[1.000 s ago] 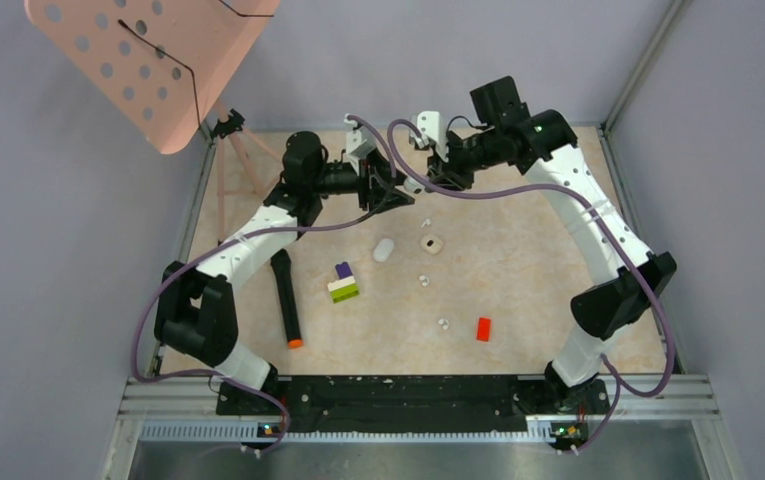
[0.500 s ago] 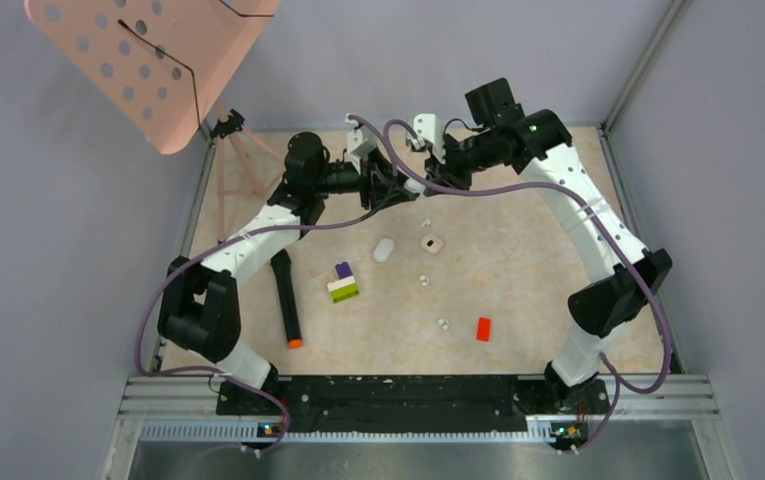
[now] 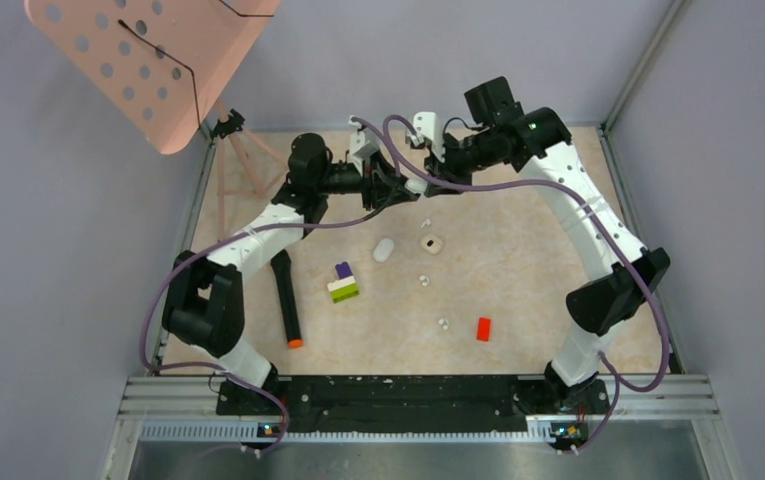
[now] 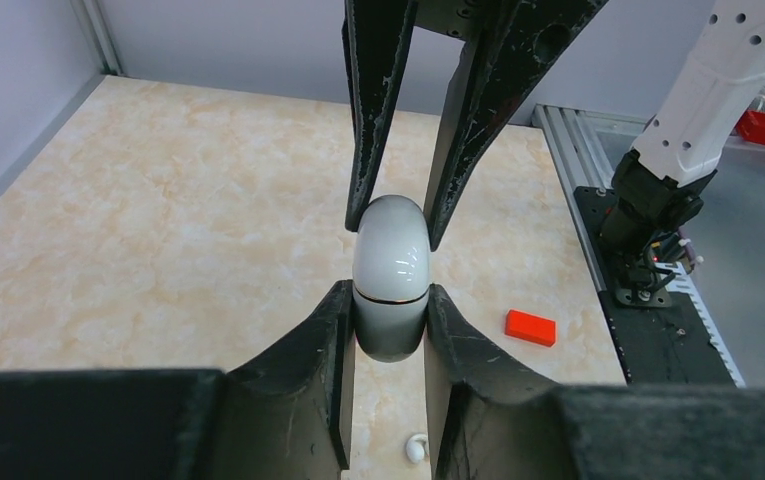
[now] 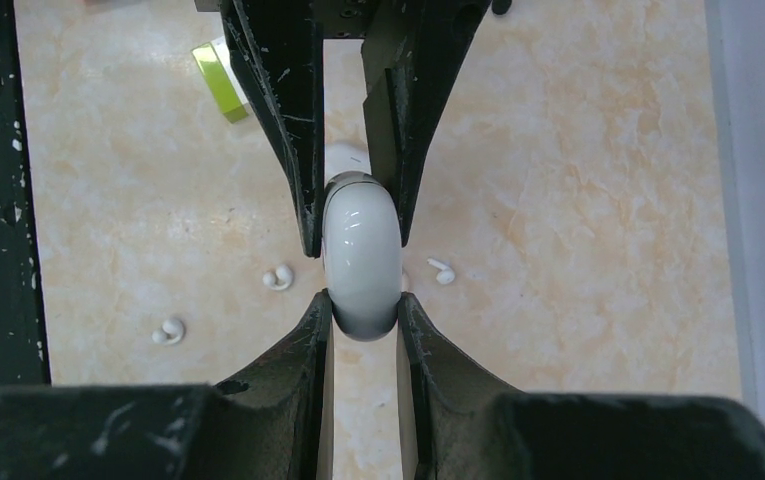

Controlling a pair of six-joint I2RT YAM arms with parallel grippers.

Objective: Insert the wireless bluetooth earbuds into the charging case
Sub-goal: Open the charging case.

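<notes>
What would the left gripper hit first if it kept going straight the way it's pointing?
The left gripper clamps the white case; straight ahead, it'd probably first meet the right gripper, holding the case's far end.

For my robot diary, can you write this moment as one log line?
left jaws: shut on white case | right jaws: shut on same case | lid: closed | earbuds: loose on table

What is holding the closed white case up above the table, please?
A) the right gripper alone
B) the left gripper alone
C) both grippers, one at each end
C: both wrist views show the left gripper and the right gripper each clamping one end of the case.
</notes>
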